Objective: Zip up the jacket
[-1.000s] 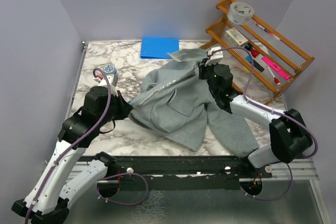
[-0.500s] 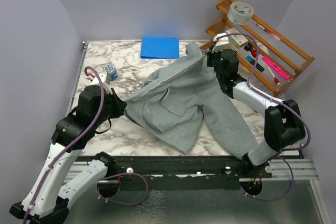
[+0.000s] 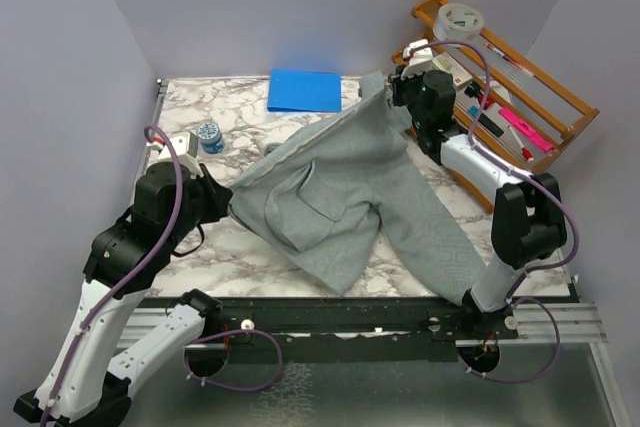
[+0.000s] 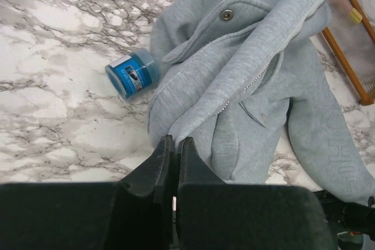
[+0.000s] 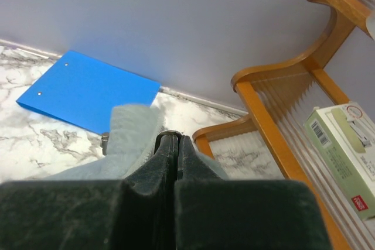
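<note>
The grey-green jacket (image 3: 350,187) lies stretched across the table from near left to far right. Its zipper teeth (image 4: 258,77) run along the raised front edge. My left gripper (image 3: 225,202) is shut on the jacket's lower hem (image 4: 176,127) at the left. My right gripper (image 3: 392,95) is shut at the jacket's top edge by the collar (image 5: 135,127); a small metal loop, seemingly the zipper pull (image 5: 169,134), sits at its fingertips. The fabric between the two grippers is pulled taut and lifted.
A blue folder (image 3: 305,90) lies at the back. A blue jar (image 3: 209,135) stands at the left, also in the left wrist view (image 4: 132,74). A wooden rack (image 3: 500,97) with boxes and pens stands at the right, close to my right gripper.
My right gripper has moved back and up toward the rack, and my left gripper has moved left. The jacket's front edge has been pulled out long and straight between them.
</note>
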Robot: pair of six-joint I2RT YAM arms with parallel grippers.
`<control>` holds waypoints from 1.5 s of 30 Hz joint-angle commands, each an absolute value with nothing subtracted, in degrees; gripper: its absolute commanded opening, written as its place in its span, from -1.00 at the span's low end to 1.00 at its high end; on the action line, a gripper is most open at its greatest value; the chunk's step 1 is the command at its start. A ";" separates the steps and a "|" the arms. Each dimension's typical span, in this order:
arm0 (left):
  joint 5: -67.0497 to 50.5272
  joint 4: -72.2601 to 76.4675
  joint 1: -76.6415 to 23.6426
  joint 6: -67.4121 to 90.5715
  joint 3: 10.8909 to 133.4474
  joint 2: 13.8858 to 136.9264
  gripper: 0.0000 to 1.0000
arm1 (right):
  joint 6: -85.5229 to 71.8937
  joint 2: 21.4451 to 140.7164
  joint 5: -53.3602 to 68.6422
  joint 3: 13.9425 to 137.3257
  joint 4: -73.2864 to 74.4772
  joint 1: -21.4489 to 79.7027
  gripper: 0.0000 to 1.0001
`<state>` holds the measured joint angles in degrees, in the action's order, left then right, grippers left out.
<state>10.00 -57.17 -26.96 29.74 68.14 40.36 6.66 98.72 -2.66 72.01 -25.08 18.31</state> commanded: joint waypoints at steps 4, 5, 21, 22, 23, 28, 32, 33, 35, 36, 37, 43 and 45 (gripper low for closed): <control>20.13 -66.75 -26.41 28.07 72.86 37.35 -1.00 | 12.15 101.79 -7.08 76.97 -25.45 13.14 -0.99; 20.06 -66.79 -26.38 28.08 72.73 37.35 -1.00 | 11.94 100.89 -5.52 76.32 -26.04 13.10 -0.99; 19.57 -58.96 -26.45 23.66 70.25 40.89 -1.00 | 14.44 90.89 -11.79 76.65 -21.38 12.85 -0.99; 19.58 -57.45 -26.45 22.58 70.01 42.00 -1.00 | 14.31 90.51 -12.16 77.67 -20.59 12.83 -0.99; 19.83 -55.81 -26.41 21.53 70.08 43.37 -1.00 | 14.18 90.18 -12.59 78.80 -19.50 12.76 -0.99; 19.37 -47.59 -26.38 17.69 72.31 51.09 -1.00 | 11.96 88.78 -13.33 84.40 -14.25 11.59 -0.99; 10.60 -42.41 -26.37 17.88 70.80 55.02 -1.00 | 8.76 86.49 -9.84 85.33 -7.59 11.43 -0.99; 7.47 -40.56 -26.37 18.76 68.21 55.03 -1.00 | 7.01 85.52 -7.96 84.06 -6.20 11.43 -0.99; 0.94 -36.23 -26.37 21.26 62.31 54.40 -1.00 | 3.13 83.03 -3.12 79.28 -5.11 11.43 -0.99; -3.80 -33.51 -26.37 22.70 58.95 54.02 -1.00 | 0.78 81.53 -0.95 75.83 -5.40 11.43 -0.99; -8.23 -30.73 -26.37 24.41 54.88 53.75 -1.00 | -2.54 80.13 1.76 72.41 -5.98 11.43 -0.99; -22.67 -18.83 -26.43 30.14 39.96 54.30 -0.84 | -10.67 75.34 8.62 54.90 -7.40 11.47 -0.65; -19.29 -21.05 -26.45 28.83 40.93 52.89 -0.42 | -10.42 73.02 7.03 52.23 -6.80 11.45 -0.42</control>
<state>-13.21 -26.44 -26.55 27.00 40.75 55.31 -5.87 75.90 3.70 57.71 -7.97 11.88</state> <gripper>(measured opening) 0.089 0.205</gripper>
